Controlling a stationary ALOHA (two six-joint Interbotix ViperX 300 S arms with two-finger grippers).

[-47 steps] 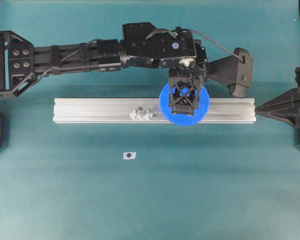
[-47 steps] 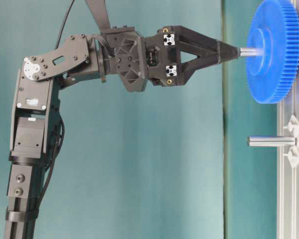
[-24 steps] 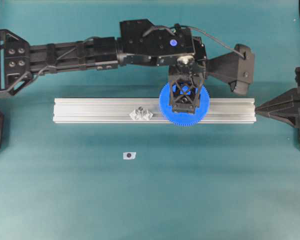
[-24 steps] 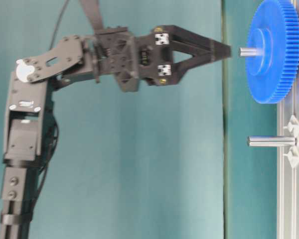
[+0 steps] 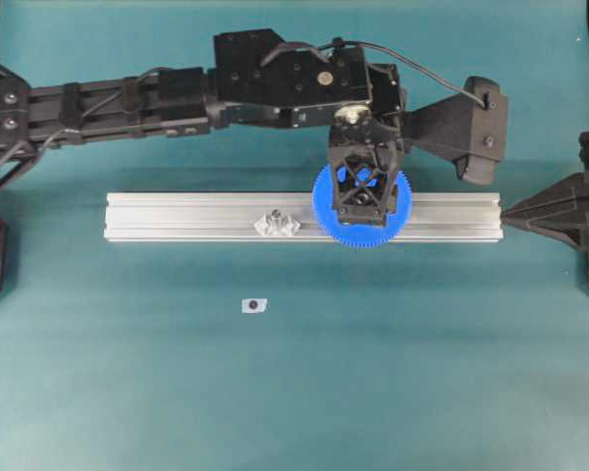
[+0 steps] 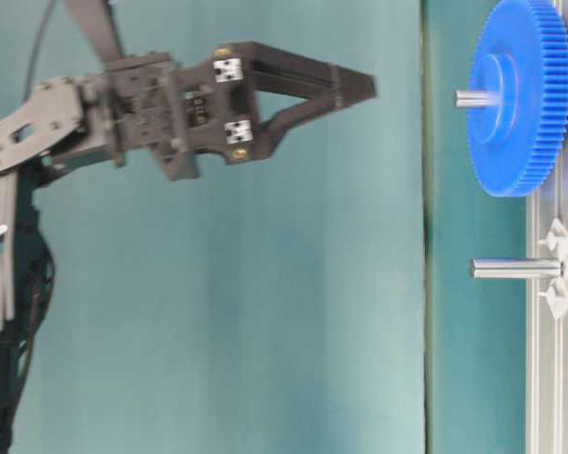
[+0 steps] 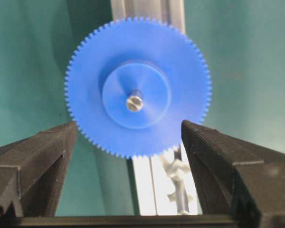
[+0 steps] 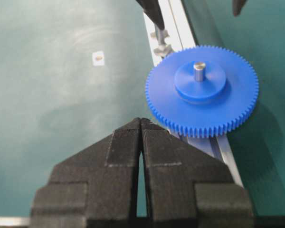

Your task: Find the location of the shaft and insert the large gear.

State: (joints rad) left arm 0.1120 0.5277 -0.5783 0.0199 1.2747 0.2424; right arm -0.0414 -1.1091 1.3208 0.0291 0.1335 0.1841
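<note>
Desk of teal carries a long aluminium rail. Large gear sits seated on the shaft, whose silvery tip pokes through the hub. Left tool hangs apart from it, fingers spread wide either side of the gear, touching nothing. Right tool waits beyond the rail's end, tips pressed together. A second peg stands bare nearby.

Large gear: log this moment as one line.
large gear: seated on shaft | left gripper: open, clear | right gripper: shut, idle
</note>
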